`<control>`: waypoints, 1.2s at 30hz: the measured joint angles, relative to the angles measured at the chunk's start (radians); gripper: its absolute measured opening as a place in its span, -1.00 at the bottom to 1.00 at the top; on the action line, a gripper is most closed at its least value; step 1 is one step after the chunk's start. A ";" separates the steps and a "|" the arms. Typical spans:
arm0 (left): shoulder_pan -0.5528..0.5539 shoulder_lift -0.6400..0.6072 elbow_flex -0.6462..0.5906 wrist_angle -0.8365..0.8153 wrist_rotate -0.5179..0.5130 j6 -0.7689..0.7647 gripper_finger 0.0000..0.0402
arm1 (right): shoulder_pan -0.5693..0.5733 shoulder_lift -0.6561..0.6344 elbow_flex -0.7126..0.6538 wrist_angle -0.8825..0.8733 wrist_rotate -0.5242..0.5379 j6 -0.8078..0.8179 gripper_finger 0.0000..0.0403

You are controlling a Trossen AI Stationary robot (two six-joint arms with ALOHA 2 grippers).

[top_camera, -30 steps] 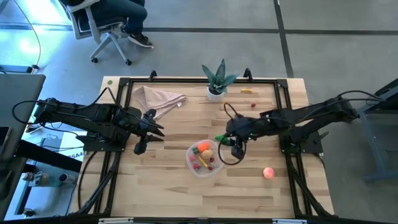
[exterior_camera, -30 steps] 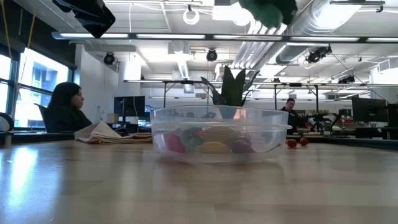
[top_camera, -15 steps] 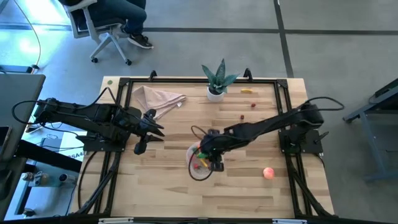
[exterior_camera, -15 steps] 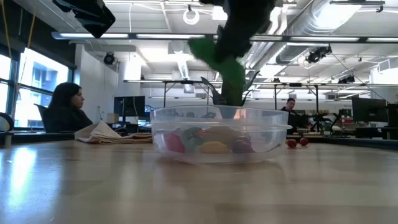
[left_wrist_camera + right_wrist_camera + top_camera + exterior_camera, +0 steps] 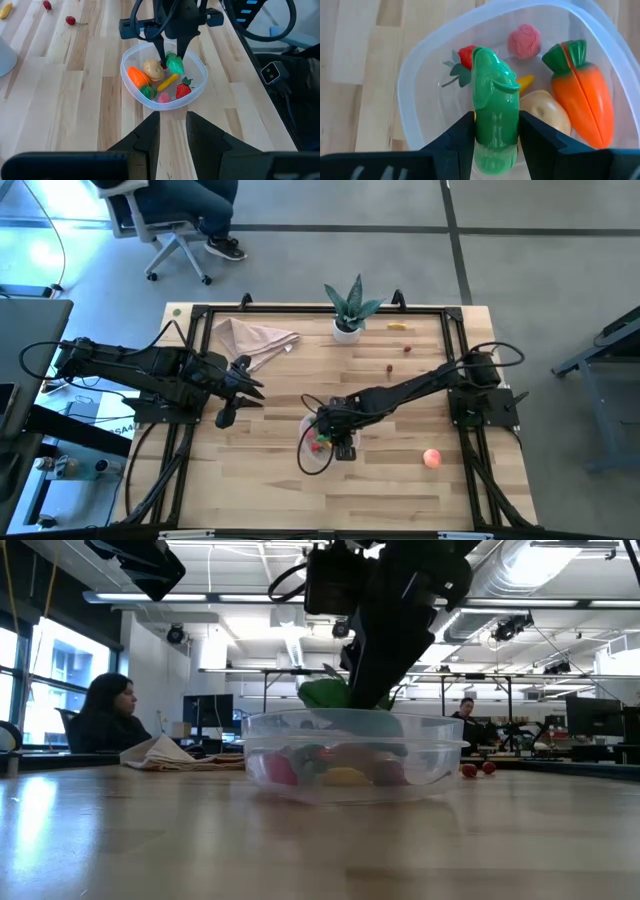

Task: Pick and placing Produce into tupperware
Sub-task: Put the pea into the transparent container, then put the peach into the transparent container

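Right jaws (image 5: pixel 492 131): clenched on the green cucumber (image 5: pixel 492 117), just over the tupperware (image 5: pixel 131 82).
Left jaws (image 5: pixel 172 131): parted, empty, waiting well left of the tub.
Tub: carrot (image 5: pixel 138 78), strawberry (image 5: pixel 183 90).

Grey tiled floor (image 5: pixel 320 205) around the wooden table (image 5: pixel 260 480), office chair (image 5: pixel 160 225) with a seated person well beyond the left gripper, ceiling lights (image 5: pixel 305 565), ducts, windows (image 5: pixel 55 680), desks with monitors (image 5: pixel 205 710) behind

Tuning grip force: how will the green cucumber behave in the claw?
The cucumber, held by the right claw over the tupperware, looks glossy, so probably slippery. It keeps its shape between the fingers, likely rigid. Its rounded form may roll once dropped.
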 joint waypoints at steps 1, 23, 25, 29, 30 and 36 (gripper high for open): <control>0.000 0.000 0.000 0.000 0.000 0.000 -0.59 | 0.000 0.002 0.000 0.003 0.000 -0.003 -0.39; 0.000 0.000 0.000 0.000 0.000 0.000 -0.59 | 0.000 0.025 -0.001 0.034 -0.026 0.004 -0.28; 0.000 0.000 0.000 0.002 0.000 0.000 -0.59 | 0.000 0.026 -0.001 0.035 -0.026 0.004 -0.23; 0.000 0.000 0.000 0.006 0.000 0.000 -0.59 | 0.000 0.026 -0.001 0.037 -0.026 0.004 -0.19; 0.000 0.000 0.000 0.005 0.000 0.000 -0.59 | 0.000 0.026 -0.001 0.037 -0.026 0.004 -0.18; 0.000 0.000 0.000 0.006 0.000 0.000 -0.59 | 0.000 0.028 -0.001 0.037 -0.026 -0.001 -0.18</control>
